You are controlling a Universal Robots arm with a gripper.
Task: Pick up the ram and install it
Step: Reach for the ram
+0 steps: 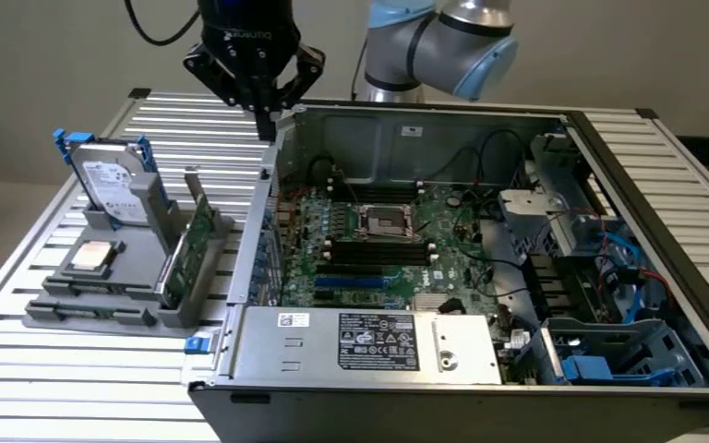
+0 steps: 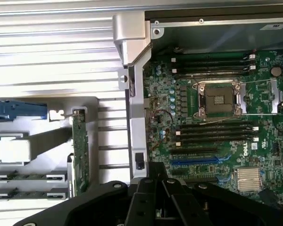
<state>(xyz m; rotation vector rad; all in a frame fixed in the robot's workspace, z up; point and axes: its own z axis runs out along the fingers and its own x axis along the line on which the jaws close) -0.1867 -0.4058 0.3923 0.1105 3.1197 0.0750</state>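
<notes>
Gripper (image 1: 263, 123) hangs over the far corner of the open computer case (image 1: 256, 355), at the case's wall on the exterior view's left. As far as I can read it, the fingers are drawn together to a single point with nothing between them. From the wrist view the gripper (image 2: 156, 181) sits above that same case wall (image 2: 137, 52), at the edge where the motherboard (image 2: 165, 94) begins. The ram (image 2: 30, 177) is not in the case. It lies in the grey holder (image 2: 47, 141) outside the case wall, well apart from the gripper, seated in a slot with pale clips at each end. A second like stick (image 2: 30, 193) lies parallel to it, just beside it. The same holder (image 1: 53, 314) stands on the slatted table (image 1: 84, 383) on the exterior view's left of the case. It carries the hard drive (image 1: 114, 189) upright with blue rails, a square processor chip (image 1: 90, 258), and the taller expansion card (image 1: 195, 254) on edge nearest the case. Inside the case, the processor socket (image 1: 386, 220) sits mid-board. A bank of dark memory slots (image 1: 379, 251) lies just beside it on the side toward the case's labelled front wall. I see those slots (image 2: 212, 134) clearly from the wrist too, with another bank on the socket's other side.
</notes>
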